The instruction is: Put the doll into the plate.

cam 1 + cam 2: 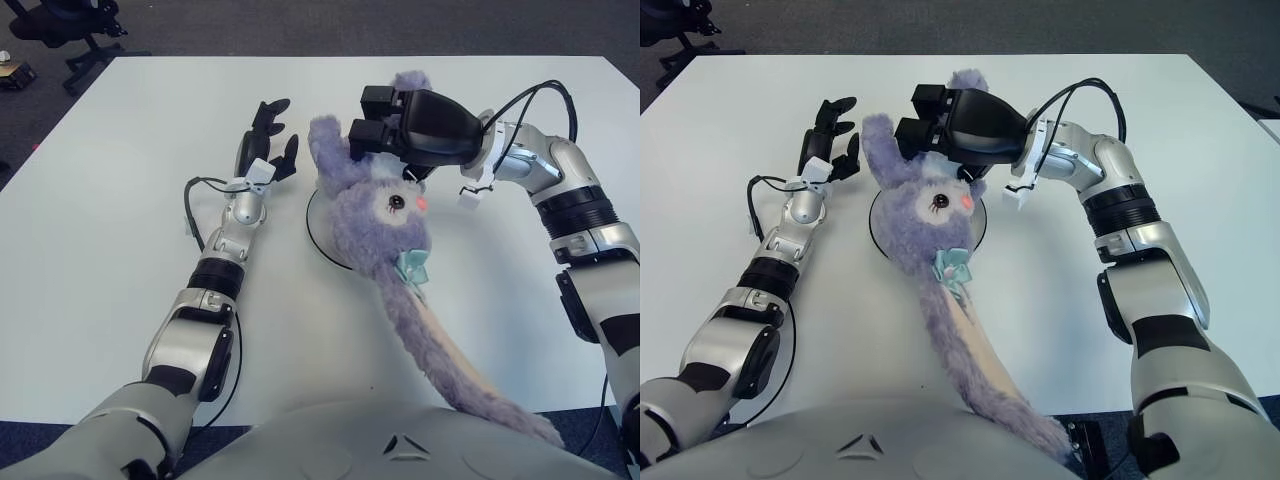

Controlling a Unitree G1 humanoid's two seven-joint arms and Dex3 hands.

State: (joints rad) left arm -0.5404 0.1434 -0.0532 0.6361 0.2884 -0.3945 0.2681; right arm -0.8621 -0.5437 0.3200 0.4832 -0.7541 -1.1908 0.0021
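At the near edge of the white rectangular desk point(100, 250), the long furry purple tail of the plush doll point(375, 205) hung over the edge beside the robot's grey chest and trailed off toward the near right corner. From there the tail ran up and away to the doll's round head, with its black eye, pink nose and pale teal bow at the neck. The head lay over the round white plate with a dark rim point(318, 238), near the middle of the desk, covering most of it; only the plate's left and right arcs showed. The black right hand point(405, 125) was clenched on the doll's far ear, just above the head, holding it. Left of the plate, the black left hand point(266, 140) showed with fingers spread, released and holding nothing, just beside the doll's left ear but apart from it.
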